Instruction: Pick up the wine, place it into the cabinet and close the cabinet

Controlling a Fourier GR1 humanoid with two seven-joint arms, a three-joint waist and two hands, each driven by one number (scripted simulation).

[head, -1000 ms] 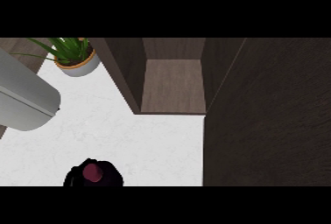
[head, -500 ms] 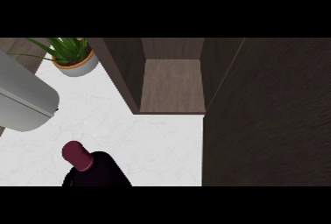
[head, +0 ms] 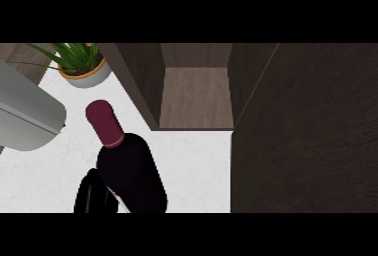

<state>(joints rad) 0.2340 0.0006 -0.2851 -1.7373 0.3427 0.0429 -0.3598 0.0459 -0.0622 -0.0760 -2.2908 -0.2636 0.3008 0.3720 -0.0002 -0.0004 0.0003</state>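
Observation:
The wine bottle (head: 125,170) is dark with a maroon capped neck (head: 103,122). It rises from the view's lower edge over the white counter (head: 196,165), its neck leaning slightly to the left. Black fingers of my left hand (head: 92,195) curl round the bottle's lower left side; the rest of the hand is below the view's lower edge. The cabinet (head: 196,97) stands open just right of and beyond the bottle, with a bare wooden floor inside. Its dark door (head: 310,135) swings out along the right side. My right hand does not show.
A potted green plant (head: 83,70) stands at the far left on the counter. A large grey rounded body (head: 26,117) fills the left edge, close to the bottle's neck. The cabinet's left wall (head: 140,80) lies between the plant and the opening.
The bottle has come up and forward from the lower edge; far more of its body and neck now shows, and black fingers appear beside it.

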